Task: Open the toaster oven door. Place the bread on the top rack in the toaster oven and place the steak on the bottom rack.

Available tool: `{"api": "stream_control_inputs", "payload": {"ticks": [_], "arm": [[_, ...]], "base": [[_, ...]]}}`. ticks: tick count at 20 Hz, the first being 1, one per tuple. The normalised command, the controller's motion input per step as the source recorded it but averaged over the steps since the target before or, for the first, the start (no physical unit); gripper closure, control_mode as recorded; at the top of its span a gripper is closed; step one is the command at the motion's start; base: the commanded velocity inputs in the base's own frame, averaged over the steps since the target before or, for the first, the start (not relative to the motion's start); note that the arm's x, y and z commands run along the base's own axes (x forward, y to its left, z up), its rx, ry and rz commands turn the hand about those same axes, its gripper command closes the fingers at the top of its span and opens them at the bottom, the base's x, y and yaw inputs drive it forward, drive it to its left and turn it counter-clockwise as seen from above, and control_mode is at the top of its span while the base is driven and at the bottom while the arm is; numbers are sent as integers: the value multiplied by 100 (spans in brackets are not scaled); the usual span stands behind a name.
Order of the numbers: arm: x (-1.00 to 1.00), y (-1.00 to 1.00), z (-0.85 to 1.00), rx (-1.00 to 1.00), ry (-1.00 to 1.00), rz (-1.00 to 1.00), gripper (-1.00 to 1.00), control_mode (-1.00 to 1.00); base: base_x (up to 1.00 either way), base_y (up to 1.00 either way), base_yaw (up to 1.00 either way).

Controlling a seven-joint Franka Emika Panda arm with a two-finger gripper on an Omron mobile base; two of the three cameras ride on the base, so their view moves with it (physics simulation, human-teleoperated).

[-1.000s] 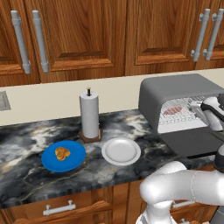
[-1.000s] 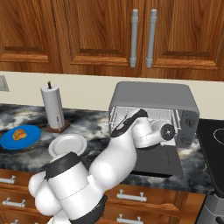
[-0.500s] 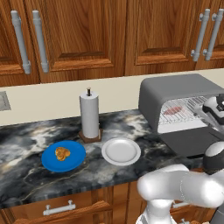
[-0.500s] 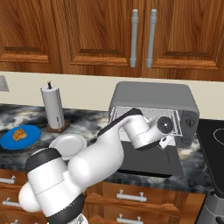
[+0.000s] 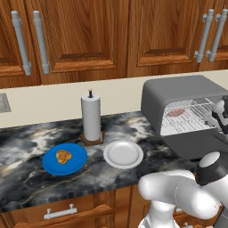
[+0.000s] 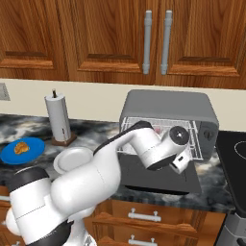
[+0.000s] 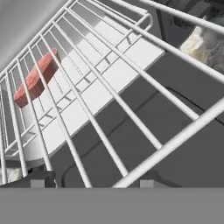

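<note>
Now | steak lies on a rack in the toaster oven, far left of the hand | door down | bread on blue plate, well apart | gripper empty; spread unclear | risk: fingers snagging rack wires

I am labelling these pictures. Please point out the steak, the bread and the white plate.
steak [image 7: 35,79]: hand view, middle of the red slab.
bread [image 5: 63,156]: left base view, its centre, on the blue plate.
white plate [image 5: 123,154]: left base view, bare centre.
</note>
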Motion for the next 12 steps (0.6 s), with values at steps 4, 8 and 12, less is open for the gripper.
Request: {"api": "stream_control_inputs", "payload": {"ticks": [4,8,12], "arm": [[-76,-10,-44,-4,15,0,100,-100],[-54,-3,-27,-2,12,0,100,-100],[-30,2,42,0,0,0,100,-100]], "base": [[0,0,0],[0,0,0],[0,0,0]]}}
